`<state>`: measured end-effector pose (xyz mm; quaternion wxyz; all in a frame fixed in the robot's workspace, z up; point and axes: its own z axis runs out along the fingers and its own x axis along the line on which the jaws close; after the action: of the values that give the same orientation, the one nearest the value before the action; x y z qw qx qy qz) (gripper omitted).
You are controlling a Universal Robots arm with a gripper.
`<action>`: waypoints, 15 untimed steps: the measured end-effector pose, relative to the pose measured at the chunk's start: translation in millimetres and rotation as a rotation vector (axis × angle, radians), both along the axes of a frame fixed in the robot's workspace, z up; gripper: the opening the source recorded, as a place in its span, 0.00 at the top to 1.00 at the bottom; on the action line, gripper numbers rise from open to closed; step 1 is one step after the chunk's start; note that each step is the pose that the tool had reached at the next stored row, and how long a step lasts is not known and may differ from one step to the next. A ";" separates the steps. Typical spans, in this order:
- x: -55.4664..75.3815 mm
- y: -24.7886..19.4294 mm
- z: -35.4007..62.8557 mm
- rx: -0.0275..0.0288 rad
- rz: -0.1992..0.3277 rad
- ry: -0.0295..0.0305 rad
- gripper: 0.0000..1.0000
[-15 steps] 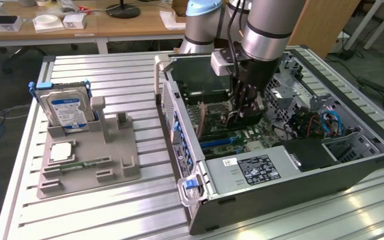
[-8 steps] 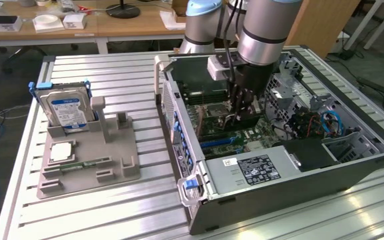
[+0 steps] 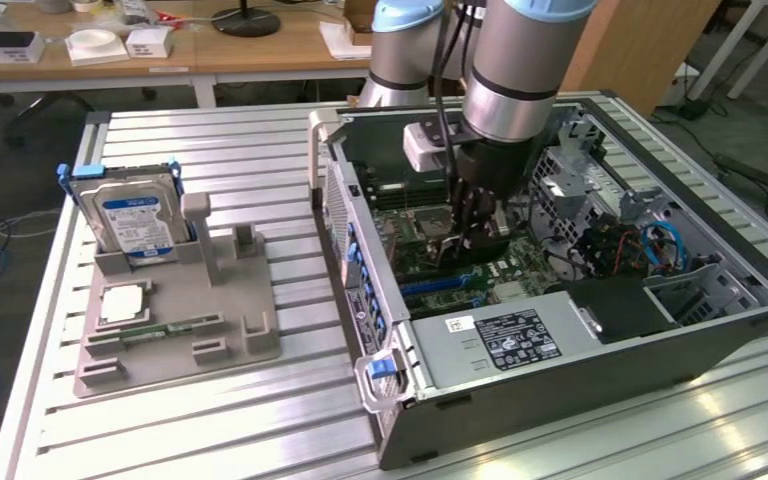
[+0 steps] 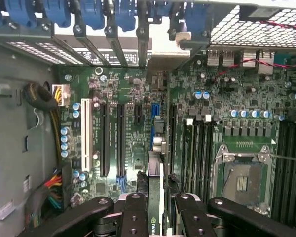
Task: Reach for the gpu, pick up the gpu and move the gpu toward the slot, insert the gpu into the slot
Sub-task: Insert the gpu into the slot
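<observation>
My gripper (image 3: 471, 232) reaches down inside the open computer case (image 3: 357, 215), just above the green motherboard (image 4: 133, 94). It is shut on the gpu (image 4: 155, 197), which the wrist view shows edge-on between the two black fingers (image 4: 133, 217), a thin green card with a logo on its edge. In the exterior view the gpu (image 3: 488, 245) is a dark shape under the fingers. The card stands upright, in line with a slot (image 4: 156, 118) on the board, beside two long black slots (image 4: 113, 138) and a white one (image 4: 86, 131). Whether its lower edge touches the slot I cannot tell.
A blue-labelled hard drive (image 3: 131, 215) stands in a grey fixture (image 3: 224, 340) on the slatted table, with a thin memory stick (image 3: 171, 327) lying on it. Inside the case are a power supply (image 3: 504, 340), the CPU socket (image 4: 241, 175), cables (image 4: 52, 190) and blue card latches (image 4: 93, 12).
</observation>
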<state>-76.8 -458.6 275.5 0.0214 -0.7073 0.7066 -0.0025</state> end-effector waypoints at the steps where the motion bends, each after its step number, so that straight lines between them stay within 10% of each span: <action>1: -1.4 0.0 -1.2 -0.0001 0.000 0.0000 0.74; 15: -11.4 -2.5 -12.7 -0.0010 0.000 0.0000 0.74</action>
<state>-88.1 -461.1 262.7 0.0210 -0.7074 0.7065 -0.0029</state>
